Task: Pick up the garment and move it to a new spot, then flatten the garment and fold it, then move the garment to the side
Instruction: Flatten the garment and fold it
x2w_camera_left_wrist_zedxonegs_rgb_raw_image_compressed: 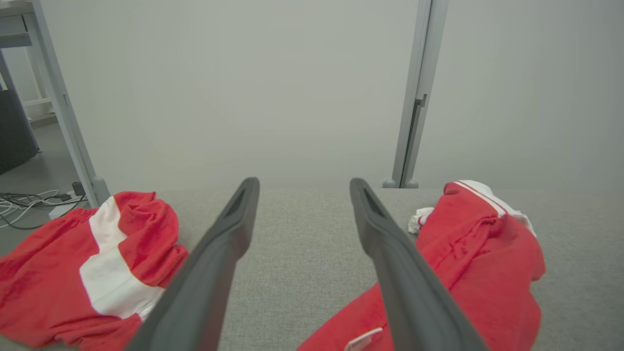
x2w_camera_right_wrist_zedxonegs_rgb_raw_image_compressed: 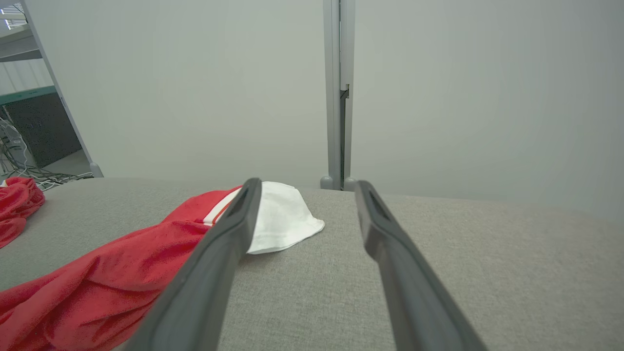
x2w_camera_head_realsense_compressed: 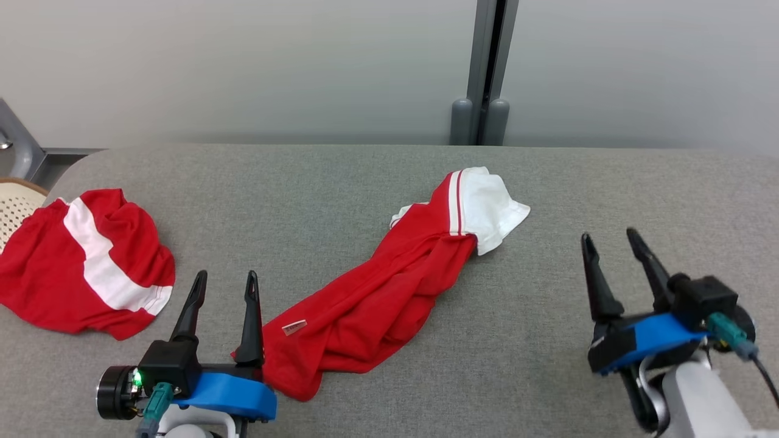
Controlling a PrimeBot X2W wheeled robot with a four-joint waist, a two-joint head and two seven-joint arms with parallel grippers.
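garment: red, with a white sleeve and white-striped trim. it is bunched into a crumpled diagonal band across the middle of the grey table, small label showing near its lower end. left gripper sits just beside that end, fingers wide apart, holding nothing. right gripper is likewise spread and empty, apart from the cloth. second garment, red and white, lies at far left.
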